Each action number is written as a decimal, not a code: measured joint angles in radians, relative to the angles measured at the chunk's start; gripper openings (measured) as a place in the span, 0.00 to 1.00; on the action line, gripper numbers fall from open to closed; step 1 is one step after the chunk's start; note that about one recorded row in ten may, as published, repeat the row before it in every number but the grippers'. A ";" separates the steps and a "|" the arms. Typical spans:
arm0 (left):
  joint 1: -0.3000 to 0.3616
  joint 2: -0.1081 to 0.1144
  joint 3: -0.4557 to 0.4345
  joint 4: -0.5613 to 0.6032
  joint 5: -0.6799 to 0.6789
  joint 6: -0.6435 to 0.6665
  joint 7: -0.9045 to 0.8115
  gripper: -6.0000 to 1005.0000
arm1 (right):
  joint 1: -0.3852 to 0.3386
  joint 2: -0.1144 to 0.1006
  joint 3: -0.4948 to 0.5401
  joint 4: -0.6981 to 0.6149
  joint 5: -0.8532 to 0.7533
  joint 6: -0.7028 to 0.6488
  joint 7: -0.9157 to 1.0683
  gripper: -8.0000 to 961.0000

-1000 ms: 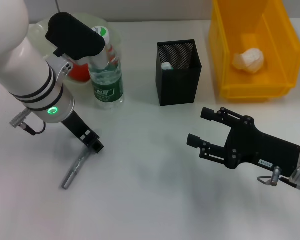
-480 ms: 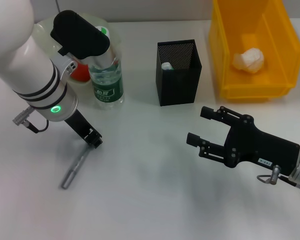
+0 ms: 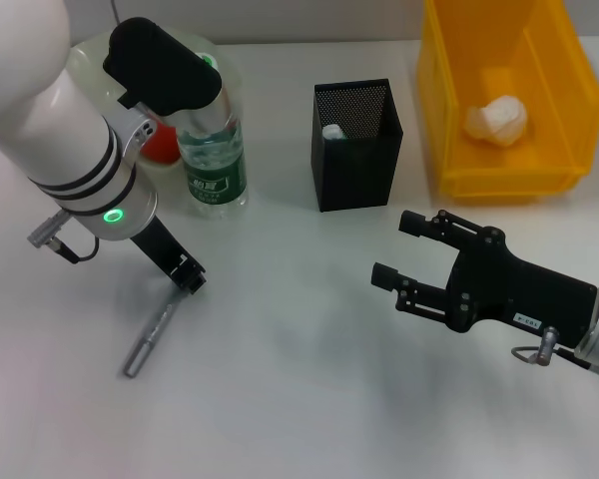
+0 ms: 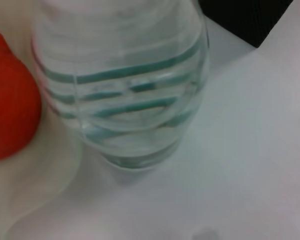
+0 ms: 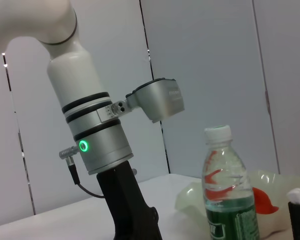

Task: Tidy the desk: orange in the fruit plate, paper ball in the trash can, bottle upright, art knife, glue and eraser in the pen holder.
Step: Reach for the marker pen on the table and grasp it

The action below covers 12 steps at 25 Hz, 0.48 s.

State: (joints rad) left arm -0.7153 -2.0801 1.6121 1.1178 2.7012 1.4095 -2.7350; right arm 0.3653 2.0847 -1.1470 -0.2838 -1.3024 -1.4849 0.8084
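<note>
The grey art knife (image 3: 148, 342) lies flat on the table at the front left. My left gripper (image 3: 187, 275) hangs just past its far end. The bottle (image 3: 213, 150) (image 4: 125, 85) (image 5: 229, 190) stands upright beside the fruit plate (image 3: 85, 60) (image 4: 40, 185), and the orange (image 3: 160, 146) (image 4: 10, 100) sits in that plate. The paper ball (image 3: 497, 120) lies in the yellow trash can (image 3: 449, 110). Inside the black pen holder (image 3: 357, 160) a white item (image 3: 331, 131) shows; I cannot tell whether it is the glue. The eraser is out of view. My right gripper (image 3: 395, 249) hovers open and empty at the front right.
The left arm's white body (image 3: 70, 150) (image 5: 97, 150) leans over the fruit plate and partly hides it. Bare table lies between the knife and the right gripper and in front of the pen holder.
My left gripper has closed slightly by the knife's far end. The knife has stayed flat on the table. The right gripper has barely moved.
</note>
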 joint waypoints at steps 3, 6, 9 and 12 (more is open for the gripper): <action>-0.003 0.000 0.000 -0.017 0.000 0.002 0.000 0.34 | 0.000 0.000 -0.001 0.000 0.000 0.001 0.000 0.80; -0.003 0.000 0.000 -0.025 0.000 0.006 0.000 0.34 | 0.000 0.001 -0.002 0.002 0.000 0.002 0.000 0.80; -0.003 0.000 0.000 -0.026 0.000 0.008 0.000 0.34 | 0.000 0.001 -0.001 0.004 0.000 0.002 0.000 0.79; -0.003 0.000 0.001 -0.030 0.000 0.009 0.000 0.34 | 0.000 0.001 -0.001 0.005 0.000 0.002 0.000 0.79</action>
State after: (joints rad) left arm -0.7181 -2.0801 1.6133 1.0875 2.7013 1.4185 -2.7351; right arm 0.3653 2.0858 -1.1480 -0.2790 -1.3023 -1.4832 0.8084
